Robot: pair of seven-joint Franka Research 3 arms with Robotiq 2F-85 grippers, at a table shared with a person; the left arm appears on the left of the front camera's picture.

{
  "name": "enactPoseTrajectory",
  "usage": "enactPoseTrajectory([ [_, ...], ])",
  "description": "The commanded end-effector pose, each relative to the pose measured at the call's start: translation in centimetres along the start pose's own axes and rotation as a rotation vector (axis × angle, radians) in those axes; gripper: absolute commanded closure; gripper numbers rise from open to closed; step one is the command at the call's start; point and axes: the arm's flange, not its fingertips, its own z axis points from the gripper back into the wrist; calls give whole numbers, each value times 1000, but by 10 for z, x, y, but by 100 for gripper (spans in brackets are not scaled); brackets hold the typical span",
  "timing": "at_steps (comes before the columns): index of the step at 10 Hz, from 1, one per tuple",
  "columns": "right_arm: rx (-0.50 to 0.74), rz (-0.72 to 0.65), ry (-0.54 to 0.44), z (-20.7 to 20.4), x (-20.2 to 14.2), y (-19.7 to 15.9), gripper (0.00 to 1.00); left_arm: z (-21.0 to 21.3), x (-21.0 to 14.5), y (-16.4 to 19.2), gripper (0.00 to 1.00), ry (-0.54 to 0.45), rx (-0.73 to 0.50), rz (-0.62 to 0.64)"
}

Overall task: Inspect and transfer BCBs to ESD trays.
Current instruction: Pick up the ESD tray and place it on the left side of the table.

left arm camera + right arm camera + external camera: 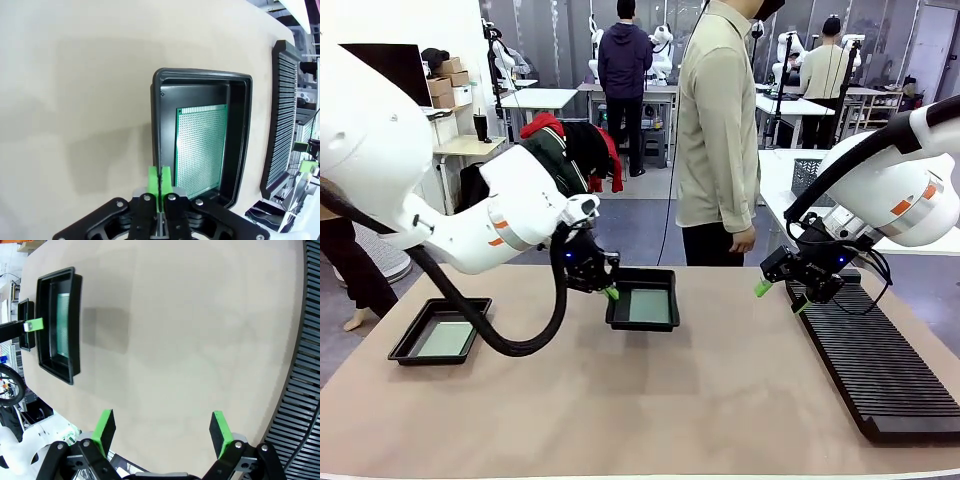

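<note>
Left gripper (159, 181) jaws clenched on the tray (240, 145) rim; right gripper (163, 429) jaws released, holding nothing.

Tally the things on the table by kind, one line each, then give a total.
ESD trays: 2, a left tray and a middle tray
BCBs: 2, one board in the left tray, another board in the middle tray
Black slotted rack: 1
Total: 5
</note>
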Motion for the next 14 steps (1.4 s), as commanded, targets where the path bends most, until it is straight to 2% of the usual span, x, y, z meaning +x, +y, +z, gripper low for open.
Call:
enactPoseTrajectory([
  [1, -23, -15, -4, 0, 2, 2, 0, 23, -14, 38, 97, -11, -26, -16],
  [9, -23, -15, -4, 0, 2, 2, 0, 84, -15, 168, 97, -43, -6, 32],
  [14, -23, -15, -4, 0, 2, 2, 0, 87, -26, 206, 97, -34, 4, 17],
])
